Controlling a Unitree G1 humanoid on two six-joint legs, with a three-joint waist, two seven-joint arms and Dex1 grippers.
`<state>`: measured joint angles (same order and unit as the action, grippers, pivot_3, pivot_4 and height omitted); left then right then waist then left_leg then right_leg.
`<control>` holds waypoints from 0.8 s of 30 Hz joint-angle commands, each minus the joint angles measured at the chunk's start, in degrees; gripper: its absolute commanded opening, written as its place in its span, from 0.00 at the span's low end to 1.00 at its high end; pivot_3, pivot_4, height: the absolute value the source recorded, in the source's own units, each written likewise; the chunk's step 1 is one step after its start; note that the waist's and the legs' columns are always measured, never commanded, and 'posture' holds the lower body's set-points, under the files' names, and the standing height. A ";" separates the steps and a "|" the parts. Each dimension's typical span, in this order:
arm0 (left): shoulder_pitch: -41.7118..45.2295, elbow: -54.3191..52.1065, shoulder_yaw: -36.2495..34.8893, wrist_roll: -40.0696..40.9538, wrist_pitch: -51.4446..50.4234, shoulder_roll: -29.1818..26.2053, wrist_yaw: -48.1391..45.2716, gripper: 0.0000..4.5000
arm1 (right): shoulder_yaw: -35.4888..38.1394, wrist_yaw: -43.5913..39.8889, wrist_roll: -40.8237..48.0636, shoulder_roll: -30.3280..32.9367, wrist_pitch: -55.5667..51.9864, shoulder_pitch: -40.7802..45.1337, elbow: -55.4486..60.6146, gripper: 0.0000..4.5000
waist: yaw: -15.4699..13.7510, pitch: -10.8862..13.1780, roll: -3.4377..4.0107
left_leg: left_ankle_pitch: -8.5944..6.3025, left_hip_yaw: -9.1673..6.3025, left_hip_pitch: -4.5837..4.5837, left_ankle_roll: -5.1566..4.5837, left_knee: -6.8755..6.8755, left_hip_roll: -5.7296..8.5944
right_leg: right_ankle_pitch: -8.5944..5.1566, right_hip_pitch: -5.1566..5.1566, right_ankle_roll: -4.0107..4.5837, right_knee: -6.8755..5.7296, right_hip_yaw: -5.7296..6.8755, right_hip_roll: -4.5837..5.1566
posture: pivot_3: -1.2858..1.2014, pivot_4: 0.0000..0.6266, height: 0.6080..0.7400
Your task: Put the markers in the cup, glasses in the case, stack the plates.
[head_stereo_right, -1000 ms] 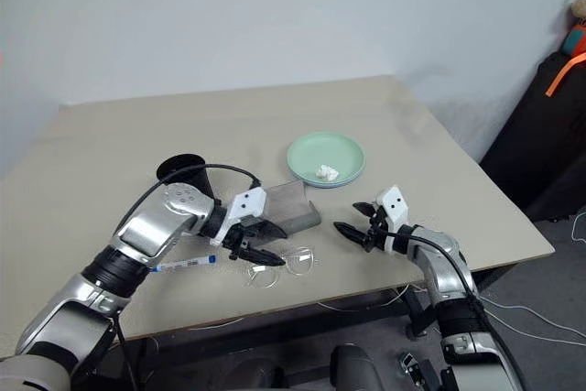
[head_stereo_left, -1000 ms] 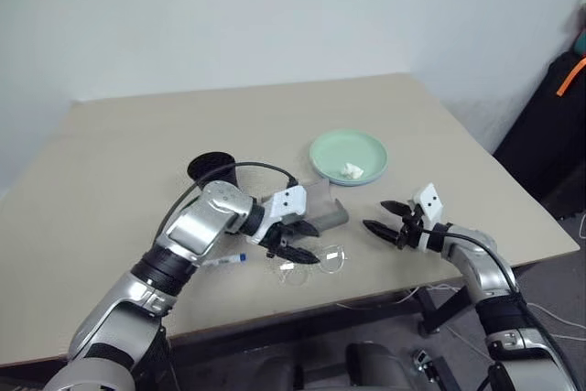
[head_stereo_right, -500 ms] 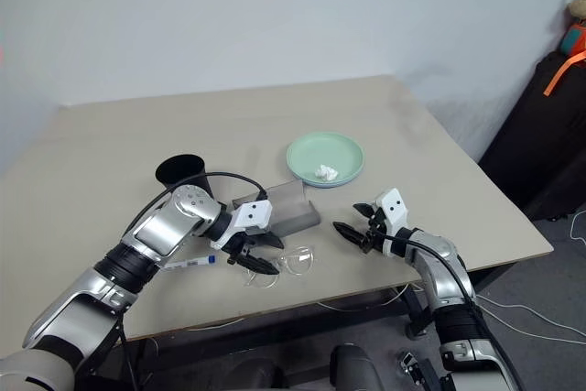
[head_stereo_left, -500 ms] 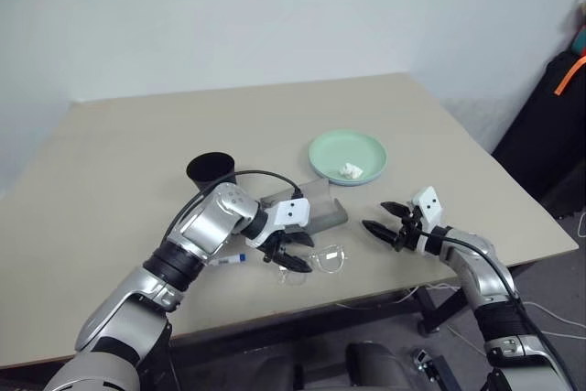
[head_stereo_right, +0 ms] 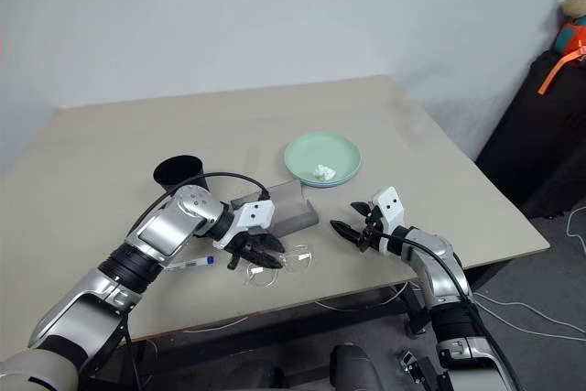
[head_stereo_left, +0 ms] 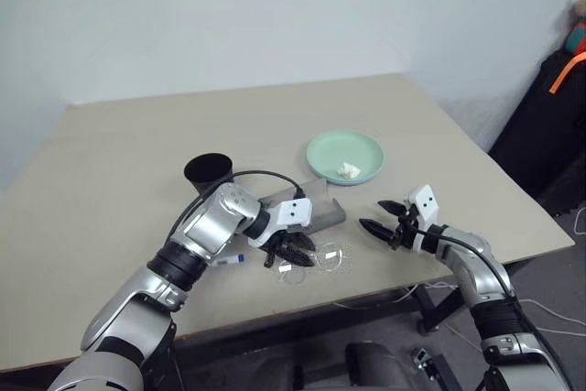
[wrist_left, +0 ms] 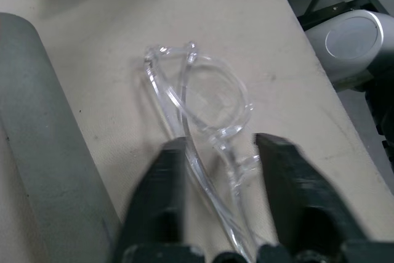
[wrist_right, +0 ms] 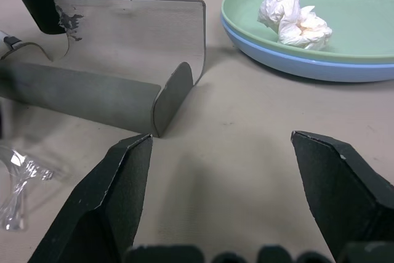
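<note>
The clear-framed glasses (head_stereo_left: 320, 260) lie folded on the table just in front of the open grey case (head_stereo_left: 316, 208). My left gripper (head_stereo_left: 295, 256) reaches down on them from the left; in the left wrist view its fingers (wrist_left: 169, 170) are still apart, on either side of the folded arms of the glasses (wrist_left: 209, 100). A blue-ended marker (head_stereo_left: 229, 260) lies under my left forearm. The black cup (head_stereo_left: 210, 170) stands upright behind the case. The mint green plate (wrist_right: 345, 41) rests on the light blue plate (wrist_right: 320, 69). My right gripper (head_stereo_left: 371, 214) hovers open, right of the case, holding nothing.
A crumpled white lump (head_stereo_left: 349, 170) sits in the green plate. The table's front edge (head_stereo_left: 366, 290) runs close below both grippers, with cables hanging beneath it. A black bag (head_stereo_left: 549, 125) with an orange strap stands beyond the table's right side.
My left gripper sank onto the glasses and its fingers drew together around them. The right gripper kept still and open.
</note>
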<state>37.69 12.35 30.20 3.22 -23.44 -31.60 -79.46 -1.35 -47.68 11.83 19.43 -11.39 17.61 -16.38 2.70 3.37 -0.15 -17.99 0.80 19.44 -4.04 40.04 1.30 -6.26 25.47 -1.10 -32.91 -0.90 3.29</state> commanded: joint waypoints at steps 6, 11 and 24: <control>1.78 -0.79 -2.00 0.16 0.01 0.14 -0.13 0.00 | 0.30 0.15 0.96 0.10 0.18 1.84 1.59 0.87 | -0.01 -0.01 -0.01 | 0.00 0.04 -0.02 -0.01 0.12 -0.11 | 0.00 -0.02 0.00 -0.02 -0.14 -0.18 | 0.52 0.00 0.91; 1.77 -0.79 -2.02 0.12 0.01 0.16 -0.15 0.00 | 0.29 0.15 0.97 0.11 0.18 1.85 1.59 0.87 | -0.01 -0.01 -0.01 | 0.00 0.08 -0.02 -0.01 0.13 -0.14 | 0.00 -0.02 0.00 -0.02 -0.23 -0.24 | 0.52 0.00 0.91; 1.52 -3.14 -4.02 1.91 -0.86 -0.55 -0.84 0.00 | 0.01 0.52 0.40 -0.12 1.11 2.41 0.52 0.87 | 0.00 -0.01 -0.01 | 0.00 0.11 -0.02 -0.02 0.13 -0.14 | 0.00 0.00 0.00 -0.02 -0.34 -0.28 | 0.52 0.00 0.91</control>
<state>37.89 11.16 28.02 4.19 -24.30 -31.74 -80.12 -1.70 -47.52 11.74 19.33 -11.29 18.20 -16.70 2.70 3.36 -0.16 -17.99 0.91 19.42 -4.06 40.17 1.17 -6.26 25.47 -1.10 -32.92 -1.25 3.01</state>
